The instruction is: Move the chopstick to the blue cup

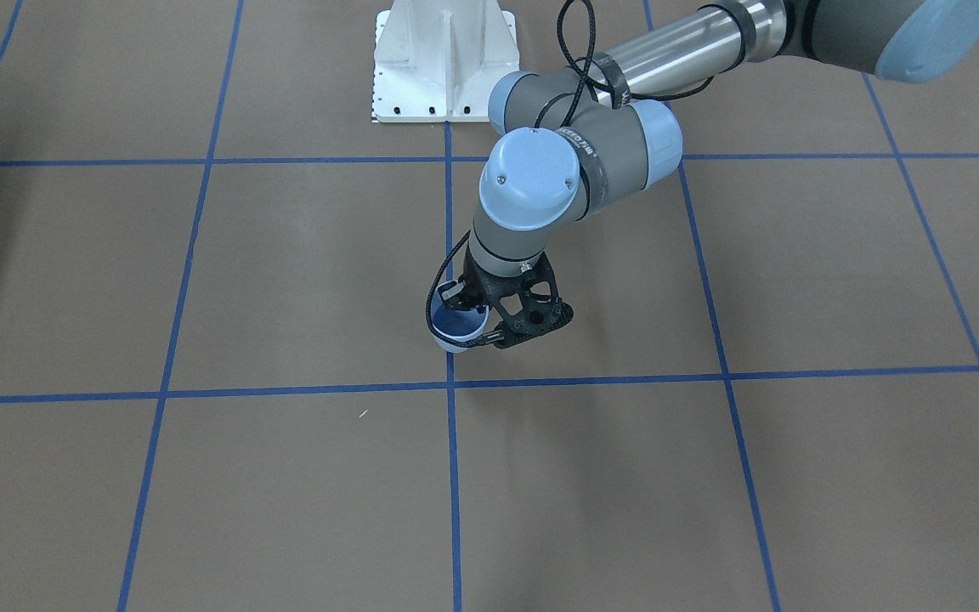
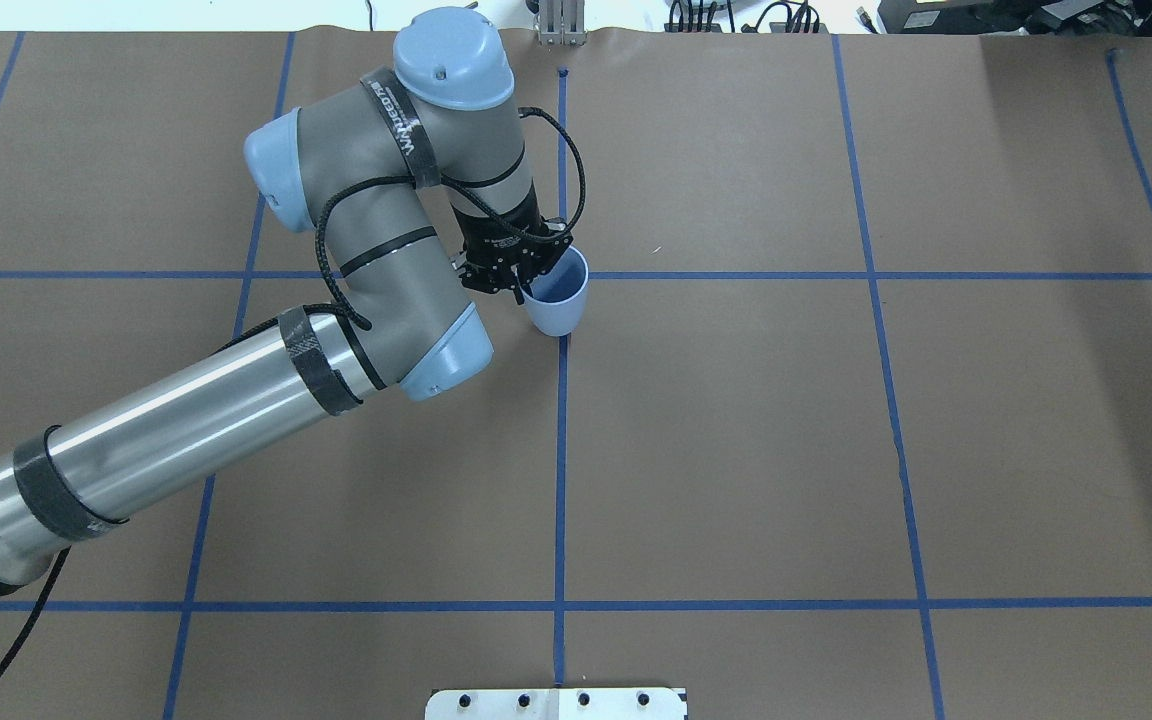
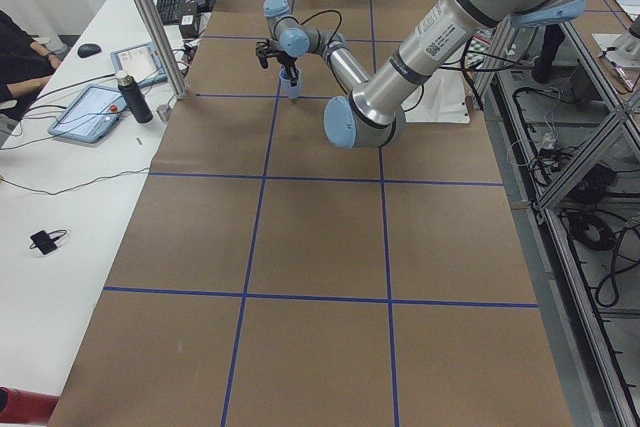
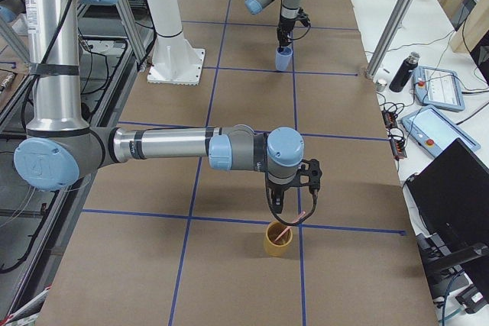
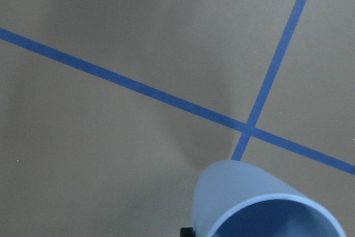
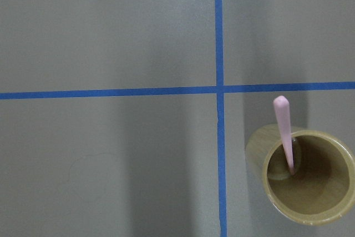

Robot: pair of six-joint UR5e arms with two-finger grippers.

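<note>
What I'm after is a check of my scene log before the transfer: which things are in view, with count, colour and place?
blue cup: one, light blue, mid-table by a tape crossing
tan cup: one, tan, near the table's end on the robot's right
chopstick: one, pink, leaning inside the tan cup
table cover: one, brown, under everything
tape lines: several, blue, forming a grid on the cover
pedestal: one, white, robot's side of the table
bottle: one, black, on the side bench
left arm: one, grey and blue, reaching to the blue cup
left claw: one, black, at the blue cup's rim; closed on it
right claw: one, black, above the tan cup; state unclear
</note>
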